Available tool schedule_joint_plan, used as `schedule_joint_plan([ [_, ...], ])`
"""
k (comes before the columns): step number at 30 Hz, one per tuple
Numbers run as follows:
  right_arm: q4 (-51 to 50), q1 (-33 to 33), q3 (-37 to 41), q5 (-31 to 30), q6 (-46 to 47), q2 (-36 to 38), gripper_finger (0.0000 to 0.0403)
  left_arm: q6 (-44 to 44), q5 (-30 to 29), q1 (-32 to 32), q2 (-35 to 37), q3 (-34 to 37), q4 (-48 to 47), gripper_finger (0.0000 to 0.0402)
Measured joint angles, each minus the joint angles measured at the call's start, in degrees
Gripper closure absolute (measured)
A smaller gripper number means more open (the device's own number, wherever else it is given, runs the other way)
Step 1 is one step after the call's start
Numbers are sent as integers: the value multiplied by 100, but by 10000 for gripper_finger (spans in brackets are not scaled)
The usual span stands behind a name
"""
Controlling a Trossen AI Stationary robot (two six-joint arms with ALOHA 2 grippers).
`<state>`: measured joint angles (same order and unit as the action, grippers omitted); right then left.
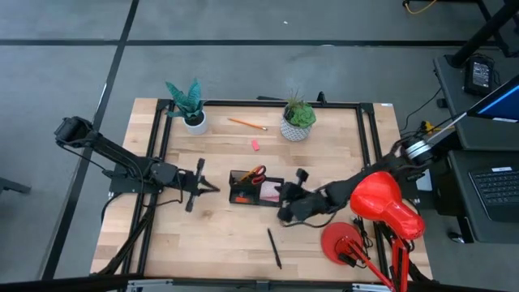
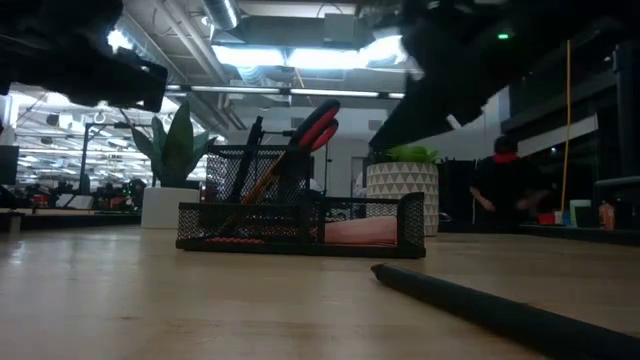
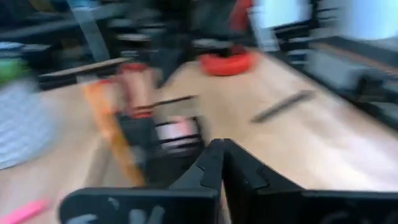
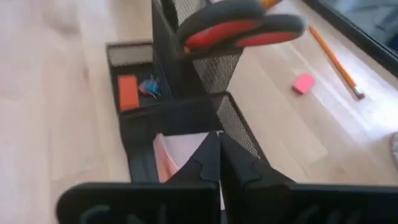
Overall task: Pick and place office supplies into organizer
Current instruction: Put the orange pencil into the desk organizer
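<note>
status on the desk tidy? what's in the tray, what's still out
Done: scissors stand in the organizer, with the pink sticky notes and an orange eraser in its compartments. In hand: nothing; the right gripper is shut, empty, just above the sticky-note compartment, and the left gripper is shut beside the organizer. Left on the table: the orange pencil, pink eraser and black pen.

Worktop [image 1: 211,235]: light wood planks in a black frame. Two plants at the far edge: a broad-leaved one in a plain white pot [image 1: 194,120], a grassy one in a patterned pot [image 1: 296,127]. Red lamp-like object [image 1: 388,203] at the near right corner. Laptop [image 1: 496,188] on a side desk. Person [image 2: 497,190] in the room behind.
</note>
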<state>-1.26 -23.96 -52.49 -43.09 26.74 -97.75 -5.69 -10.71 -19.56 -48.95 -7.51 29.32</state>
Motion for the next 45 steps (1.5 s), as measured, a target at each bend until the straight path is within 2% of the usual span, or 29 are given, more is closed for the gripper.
schedule_joint_plan([
  [2, 709, 4, 533, 64, -300, 323, 402, 39, -543, 79, 0, -23, -38, 400],
  [4, 1449, 33, 1050, 137, -704, 638, 402, -20, -740, 232, 0, -148, -300, 400],
  [7, 2572, 171, 1772, 381, -1166, 1041, 403, -55, -646, 522, -31, -503, -854, 400],
  [10, 3442, 389, 2372, 806, -1514, 1206, 403, -143, -487, 886, -151, -995, -1791, 400],
  [15, 4473, 765, 2882, 1366, -1824, 1232, 403, -607, -314, 1636, -389, -1902, -3275, 400],
  [21, 4669, 1052, 2934, 1628, -2127, 1230, 403, -894, -252, 2565, -563, -2680, -3722, 400],
  [25, 4737, 1164, 2911, 1805, -2420, 1230, 403, -1371, 239, 3092, -885, -2950, -3732, 400],
  [29, 4768, 1266, 2911, 2046, -2399, 1230, 403, -1831, 539, 3612, -1364, -3243, -3909, 400],
  [34, 4786, 1308, 2911, 2054, -2402, 1230, 403, -2447, 1046, 4230, -1977, -3669, -4028, 400],
  [37, 4785, 1353, 2911, 2407, -2401, 1230, 403, -2624, 1235, 4606, -2288, -4004, -4185, 400],
  [40, 4784, 1454, 2911, 2759, -2395, 1228, 403, -2632, 1314, 4917, -2643, -4407, -4448, 400],
  [45, 4745, 1667, 2911, 2895, -2616, 1228, 403, -2841, 1320, 5199, -3395, -5069, -4976, 400],
])
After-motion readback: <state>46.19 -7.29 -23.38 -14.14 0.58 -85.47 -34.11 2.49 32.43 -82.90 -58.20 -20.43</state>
